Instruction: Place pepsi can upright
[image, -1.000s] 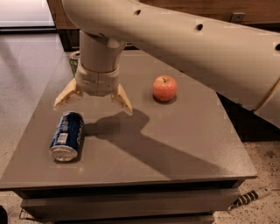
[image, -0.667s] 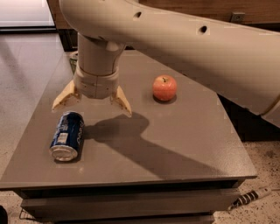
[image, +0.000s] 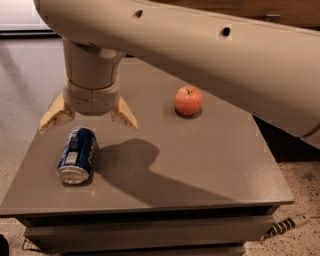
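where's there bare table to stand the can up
The widest bare patch of the table runs from the can across to the right edge, in front of the apple. A smaller gap lies between the gripper and the apple. The left side is crowded: the can lies on its side there, with the open gripper just behind and above it.

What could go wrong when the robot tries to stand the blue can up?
The pepsi can lies on its side near the left edge of the table. A bump from the open gripper, which hovers over its far end, might roll it off. If grabbed that near one end, the can might also slip or tip back over.
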